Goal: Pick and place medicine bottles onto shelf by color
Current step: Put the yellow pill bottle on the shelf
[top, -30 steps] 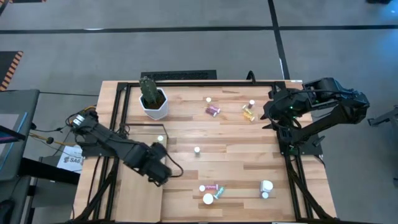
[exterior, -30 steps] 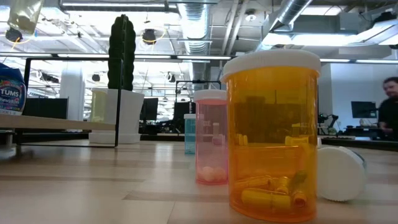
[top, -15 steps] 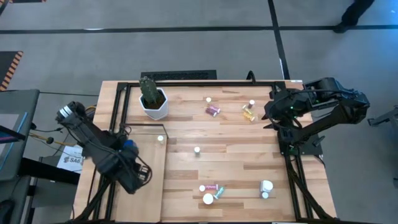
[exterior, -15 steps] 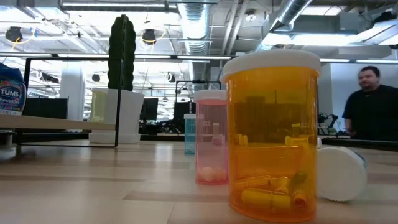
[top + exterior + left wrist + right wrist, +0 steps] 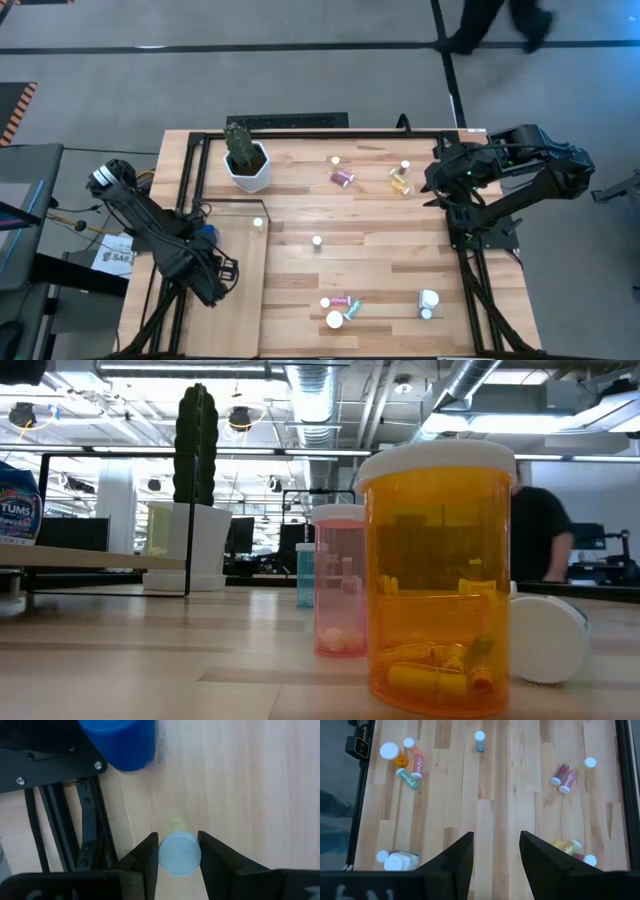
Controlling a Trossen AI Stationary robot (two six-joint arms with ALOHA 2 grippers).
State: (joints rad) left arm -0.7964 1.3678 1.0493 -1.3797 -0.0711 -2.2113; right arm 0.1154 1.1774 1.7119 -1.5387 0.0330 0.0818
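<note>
My left gripper (image 5: 215, 288) points down over the left part of the pale shelf (image 5: 240, 325) and is shut on a small medicine bottle, of which only the pale round cap (image 5: 179, 852) shows. A blue bottle (image 5: 122, 742) stands on the shelf close by. More bottles lie or stand on the table: pink (image 5: 343, 178), amber (image 5: 400, 182), one upright at mid-table (image 5: 317, 240), and a cluster near the front (image 5: 340, 305). My right gripper (image 5: 496, 855) hangs open high over the table's right side, with nothing between its fingers. My left gripper pinches the bottle at its cap's rim (image 5: 162, 855), one finger on each side. The fingers come from above, pointing down. The bottle stands upright, cap up. The cap hides its body and whether its base touches the shelf.
A white pot with a cactus (image 5: 247, 165) stands at the far left. Another small bottle (image 5: 258, 222) sits at the shelf's far right corner. A white bottle (image 5: 428, 300) lies front right. The black frame rails (image 5: 60, 775) run along the shelf's left side. A person (image 5: 535, 530) passes behind the table.
My left gripper has gone toward the table's left edge and down over the shelf, rolling about its wrist, still shut on the bottle. Most of the move came early; it has slowed since. A person has walked across behind the table.
</note>
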